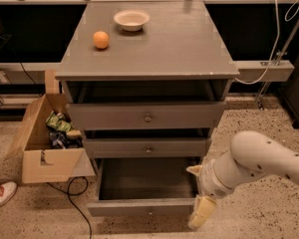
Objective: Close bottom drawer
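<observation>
The bottom drawer of the grey cabinet is pulled far out. Its inside is empty and its slim front panel faces me near the floor. The middle drawer and the top drawer above it stick out only a little. My gripper hangs at the end of the white arm. It is just beyond the right end of the bottom drawer's front panel, close to that corner. I cannot tell whether it touches the panel.
An orange and a white bowl sit on the cabinet top. An open cardboard box with packets stands on the floor at the left. A black cable and a shoe lie near it.
</observation>
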Available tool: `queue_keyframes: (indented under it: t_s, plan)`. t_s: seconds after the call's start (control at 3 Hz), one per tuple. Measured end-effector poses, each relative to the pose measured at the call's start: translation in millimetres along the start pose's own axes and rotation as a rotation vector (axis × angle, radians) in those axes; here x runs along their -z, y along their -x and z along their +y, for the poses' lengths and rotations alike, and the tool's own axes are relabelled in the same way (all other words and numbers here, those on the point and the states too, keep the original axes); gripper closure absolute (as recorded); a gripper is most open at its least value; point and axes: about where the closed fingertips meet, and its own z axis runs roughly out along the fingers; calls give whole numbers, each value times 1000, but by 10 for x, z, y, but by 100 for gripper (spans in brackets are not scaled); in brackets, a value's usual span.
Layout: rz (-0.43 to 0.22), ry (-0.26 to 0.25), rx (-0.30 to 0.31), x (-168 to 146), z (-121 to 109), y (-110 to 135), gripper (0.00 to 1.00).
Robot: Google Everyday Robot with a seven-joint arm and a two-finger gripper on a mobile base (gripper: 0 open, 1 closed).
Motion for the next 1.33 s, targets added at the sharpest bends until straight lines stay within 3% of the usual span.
queue_keyframes:
  t_s: [0.33,0.67,1.0,1.33]
  plan:
    - [6,7,88,-449,-150,-457,0]
    - [30,20,138,-872,-273,-888,0]
    - [64,33,159,-1261,-354,-1261,0]
    - [91,48,127,-1634,-434,-1559,0]
